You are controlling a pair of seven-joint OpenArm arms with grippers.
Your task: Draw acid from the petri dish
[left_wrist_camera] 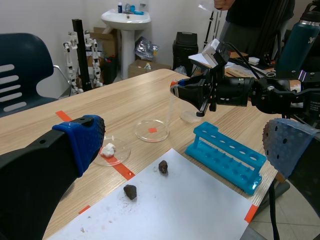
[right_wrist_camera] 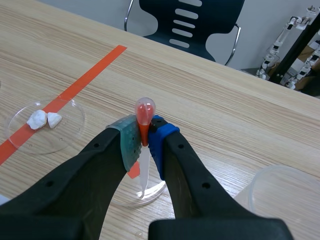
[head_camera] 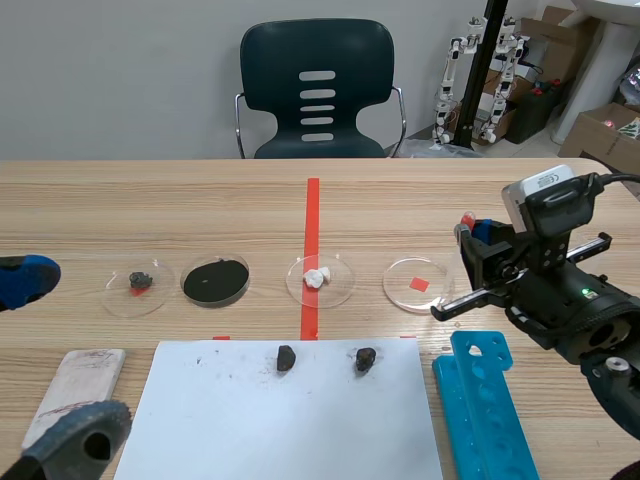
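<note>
Bench is a light wood-grain table [head_camera: 150, 200]. A dark teal plastic chair [head_camera: 317, 60] with a slotted back stands at its far side, against a plain pale grey wall [head_camera: 100, 70]. In the far right corner are cardboard boxes [head_camera: 600, 125] and small white robot figures [head_camera: 457, 75] hung on a black post [head_camera: 486, 50]. The left wrist view adds a white pedestal sink [left_wrist_camera: 125, 20] and a black bin [left_wrist_camera: 186, 47]; lighting is even.

pale wood-grain tabletop [head_camera: 150, 200], matt; clear glossy plastic petri dish [head_camera: 400, 291]; smooth blue plastic rack [head_camera: 485, 400]; matt white paper sheet [head_camera: 290, 425]; rough dark stones [head_camera: 286, 358]; translucent plastic dropper [right_wrist_camera: 144, 165].
</note>
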